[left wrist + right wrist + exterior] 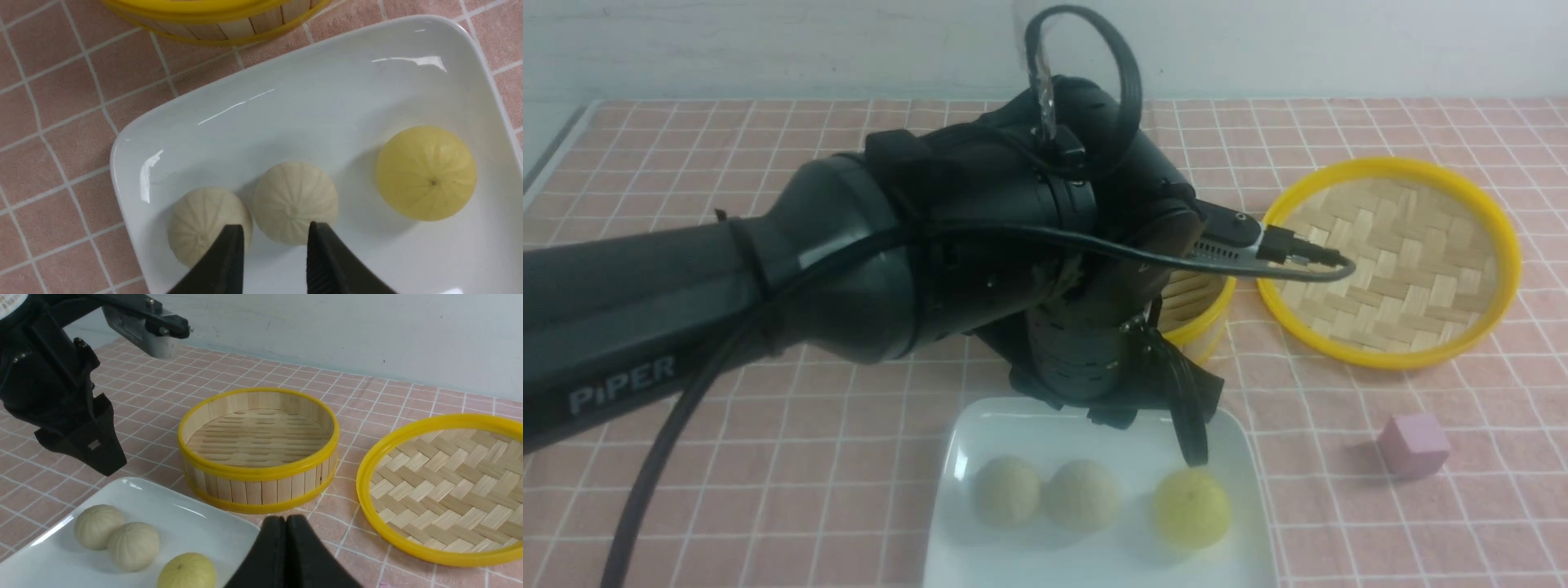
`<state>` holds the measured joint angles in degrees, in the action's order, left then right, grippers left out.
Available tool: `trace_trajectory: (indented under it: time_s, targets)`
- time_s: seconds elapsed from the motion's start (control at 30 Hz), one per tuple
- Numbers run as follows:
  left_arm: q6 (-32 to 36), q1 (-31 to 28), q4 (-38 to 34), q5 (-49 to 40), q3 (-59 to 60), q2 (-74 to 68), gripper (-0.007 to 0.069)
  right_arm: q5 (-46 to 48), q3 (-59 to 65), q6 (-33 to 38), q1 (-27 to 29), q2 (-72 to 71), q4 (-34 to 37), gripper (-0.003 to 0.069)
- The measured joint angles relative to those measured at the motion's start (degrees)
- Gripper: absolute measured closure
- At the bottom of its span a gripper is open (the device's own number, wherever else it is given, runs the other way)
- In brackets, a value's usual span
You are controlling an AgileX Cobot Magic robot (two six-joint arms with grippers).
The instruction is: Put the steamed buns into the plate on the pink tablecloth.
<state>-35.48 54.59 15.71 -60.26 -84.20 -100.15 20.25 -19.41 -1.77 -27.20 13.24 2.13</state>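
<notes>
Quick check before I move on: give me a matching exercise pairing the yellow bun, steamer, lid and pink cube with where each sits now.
Things:
1 yellow bun
2 steamer
3 lid
4 pink cube

Places:
A alone on the tablecloth, right of the plate
B beside the steamer, on its right
C on the plate
D behind the plate, nothing inside

Pairs: 1-C, 2-D, 3-B, 4-A

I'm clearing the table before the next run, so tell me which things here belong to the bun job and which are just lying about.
Belongs to the job: cream bun, second cream bun, yellow-green bun, white plate, empty bamboo steamer, woven lid, pink tablecloth.

Just lying about: pink cube.
</notes>
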Motion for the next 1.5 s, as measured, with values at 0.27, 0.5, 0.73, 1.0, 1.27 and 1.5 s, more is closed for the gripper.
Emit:
trace_trajectory:
  time_s: [0.27, 0.5, 0.73, 1.0, 1.27, 1.5]
  targets:
    - [0.0, 0.0, 0.3, 0.0, 0.0, 0.0, 0.0379, -0.1, 0.6, 0.0, 0.1, -2.2, 0.0, 0.0650]
    - [0.0, 0.0, 0.4, 0.5, 0.0, 0.1, 0.0382, -1.3, 8.2, 0.0, 8.1, -7.6, 0.0, 0.0645]
    - [0.2, 0.0, 0.8, -0.1, 0.0, 0.2, 0.0382, 1.6, 14.3, 0.0, 16.5, -12.1, 0.0, 0.0643]
    - [0.4, 0.0, 3.8, -1.0, 0.0, 5.6, 0.0382, 1.8, 20.1, 0.0, 21.6, -13.8, 0.0, 0.0633]
    - [-1.0, 0.0, 7.1, -0.4, 0.0, 13.7, 0.0382, 2.1, 20.1, 0.0, 22.5, -13.8, 0.0, 0.0620]
    - [0.2, 0.0, 10.3, -7.8, 0.0, 25.3, 0.0382, 2.1, 20.1, 0.0, 23.1, -13.8, -0.1, 0.0613]
